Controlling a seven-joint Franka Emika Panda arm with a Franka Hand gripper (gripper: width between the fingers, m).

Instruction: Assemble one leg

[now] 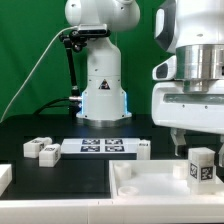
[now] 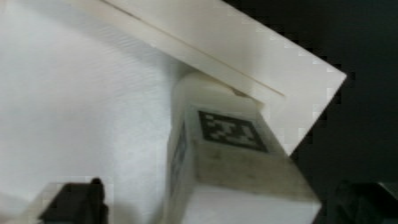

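A white leg (image 1: pixel 202 167) with a black-and-white tag stands upright at the tray's (image 1: pixel 140 188) corner on the exterior view's right. My gripper (image 1: pixel 198 146) hangs right over it, its dark fingers (image 1: pixel 180 140) level with the leg's top. In the wrist view the leg (image 2: pixel 235 150) lies between my two fingers (image 2: pixel 73 202), with a gap showing on one side. The gripper (image 2: pixel 217 208) is open and holds nothing. The tray's white floor (image 2: pixel 80 100) and rim fill the left and top of that view.
The marker board (image 1: pixel 104 147) lies mid-table. Two loose white legs (image 1: pixel 42 150) lie at the exterior view's left of it, and another (image 1: pixel 143 149) lies at its other end. A second robot's base (image 1: pixel 103 95) stands behind.
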